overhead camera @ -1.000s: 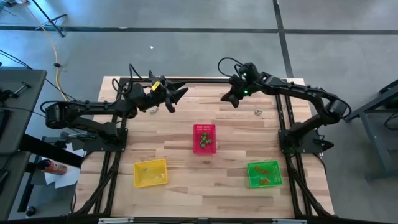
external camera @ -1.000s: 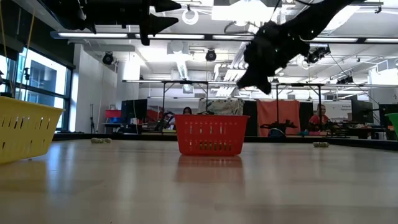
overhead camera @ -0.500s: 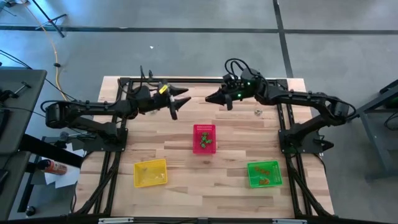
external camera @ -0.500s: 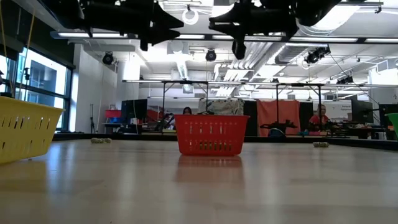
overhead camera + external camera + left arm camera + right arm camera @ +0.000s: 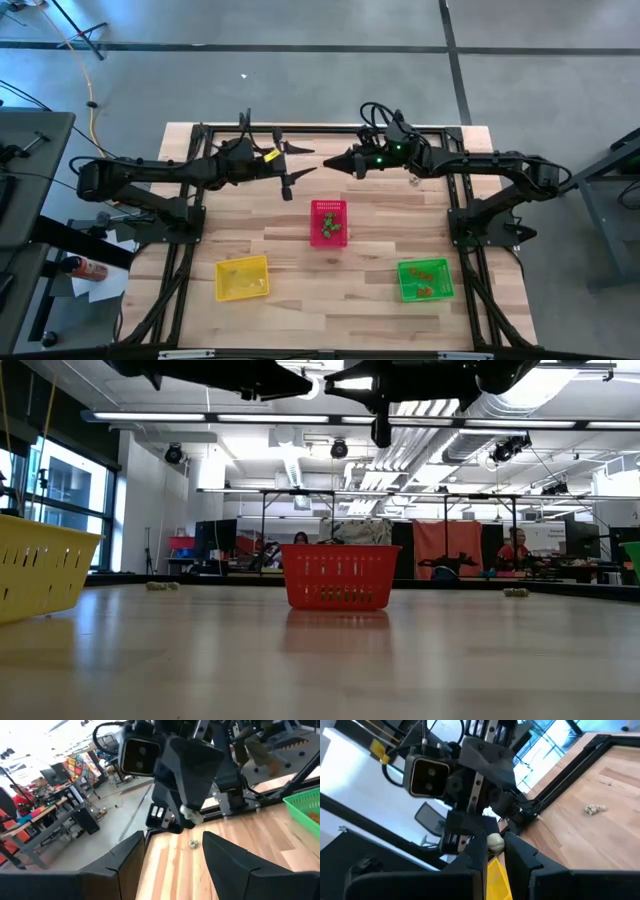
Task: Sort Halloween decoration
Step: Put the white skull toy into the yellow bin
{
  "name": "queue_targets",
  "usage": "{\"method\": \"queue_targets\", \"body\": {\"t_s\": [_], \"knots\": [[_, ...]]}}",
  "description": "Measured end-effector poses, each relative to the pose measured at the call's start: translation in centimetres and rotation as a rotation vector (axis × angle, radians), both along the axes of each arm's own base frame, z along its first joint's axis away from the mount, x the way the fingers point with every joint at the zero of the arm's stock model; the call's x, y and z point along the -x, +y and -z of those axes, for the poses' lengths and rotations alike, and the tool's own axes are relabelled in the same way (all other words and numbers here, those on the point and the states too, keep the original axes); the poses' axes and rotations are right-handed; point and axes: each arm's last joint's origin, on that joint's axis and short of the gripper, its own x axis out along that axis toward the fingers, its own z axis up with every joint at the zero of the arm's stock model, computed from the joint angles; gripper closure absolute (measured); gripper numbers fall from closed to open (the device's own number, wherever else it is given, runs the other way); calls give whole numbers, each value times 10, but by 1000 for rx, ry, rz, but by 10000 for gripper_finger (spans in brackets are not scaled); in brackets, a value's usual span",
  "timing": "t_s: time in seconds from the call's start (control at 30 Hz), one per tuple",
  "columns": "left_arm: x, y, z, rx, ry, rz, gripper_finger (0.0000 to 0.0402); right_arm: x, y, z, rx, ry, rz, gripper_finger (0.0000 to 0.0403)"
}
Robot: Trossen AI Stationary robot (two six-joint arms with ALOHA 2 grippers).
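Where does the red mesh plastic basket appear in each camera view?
High view: red mesh plastic basket at table centre.
Low view: centre, standing on the table.
Left wrist view: not in it.
Right wrist view: not in it.
Shared landmark: the light wooden table top.

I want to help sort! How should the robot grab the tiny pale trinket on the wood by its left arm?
Pinch the pale trinket across its narrow middle, coming straight down: it lies low and flat on the table, longer than wide, nothing beside it.
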Motion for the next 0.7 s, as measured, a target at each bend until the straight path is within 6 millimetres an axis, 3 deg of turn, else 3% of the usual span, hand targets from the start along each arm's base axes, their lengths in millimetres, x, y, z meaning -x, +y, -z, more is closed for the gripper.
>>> {"method": "queue_targets", "body": {"t_s": [0.23, 0.7], "knots": [[-14, -9, 11, 6, 35, 43, 211, -3, 10, -1, 5, -6, 15, 367], [-20, -19, 8, -81, -17, 65, 211, -6, 19, 0, 5, -1, 25, 367]]}}
